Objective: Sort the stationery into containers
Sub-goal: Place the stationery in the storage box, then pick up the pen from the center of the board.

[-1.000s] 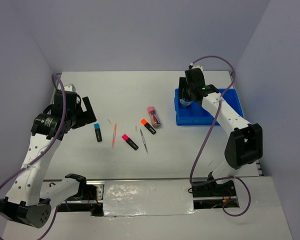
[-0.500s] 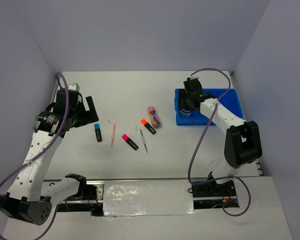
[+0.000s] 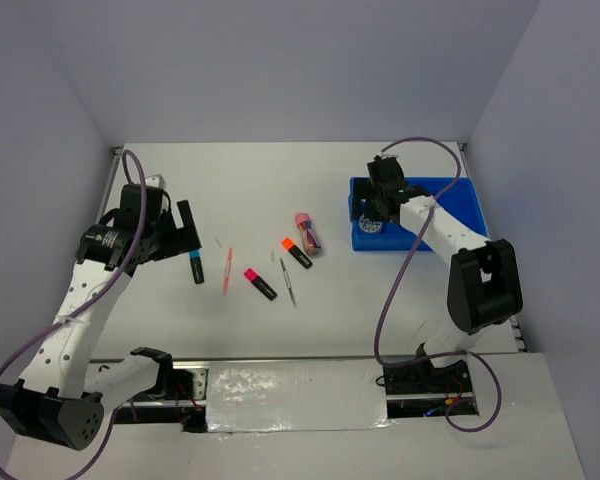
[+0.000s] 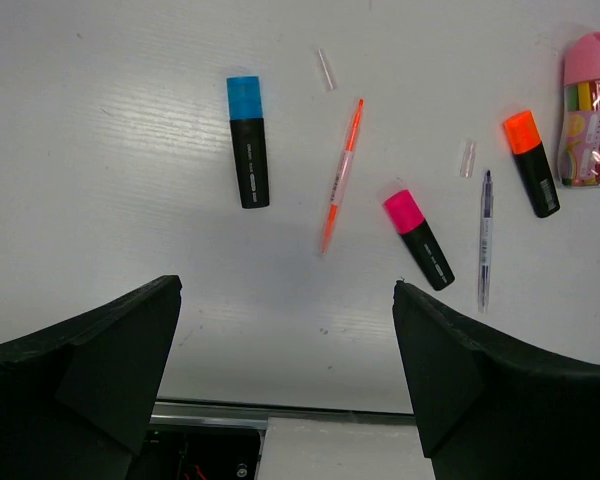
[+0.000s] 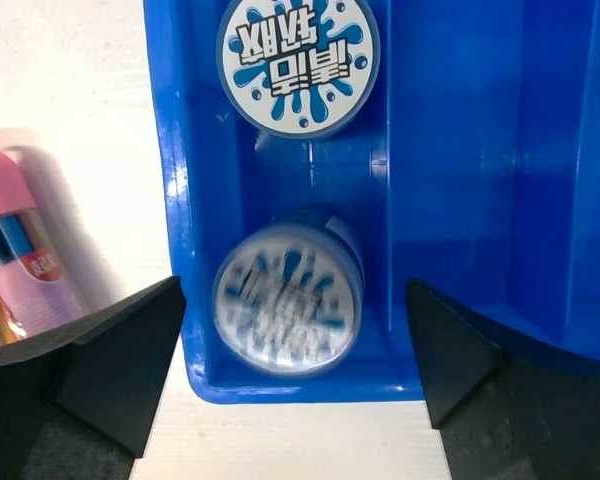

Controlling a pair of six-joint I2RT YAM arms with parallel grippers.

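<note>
The blue tray [image 3: 452, 196] stands at the right. Two round tubs with blue-white lids lie in its left compartment [image 5: 176, 150]: one at the far end [image 5: 298, 62], one blurred at the near corner [image 5: 288, 312]. My right gripper [image 5: 294, 290] hangs open above the near tub, its fingers clear of it on both sides. On the table lie a blue-capped highlighter [image 4: 247, 140], an orange-pink pen [image 4: 340, 175], a pink-capped highlighter [image 4: 418, 238], a grey pen [image 4: 485, 240], an orange-capped highlighter [image 4: 530, 163] and a pink-capped tube [image 4: 590, 110]. My left gripper [image 4: 285, 288] is open and empty, near the blue-capped highlighter [image 3: 196, 266].
Two small clear pen caps [image 4: 325, 70] [image 4: 467, 158] lie among the pens. The table's front edge with its metal rail [image 4: 210, 410] runs just below the left gripper. Walls close the table in at the back and sides.
The right gripper's jaws have spread wider and the tub now sits loose in the tray's near corner. The left arm has moved right, closer to the blue-capped highlighter.
</note>
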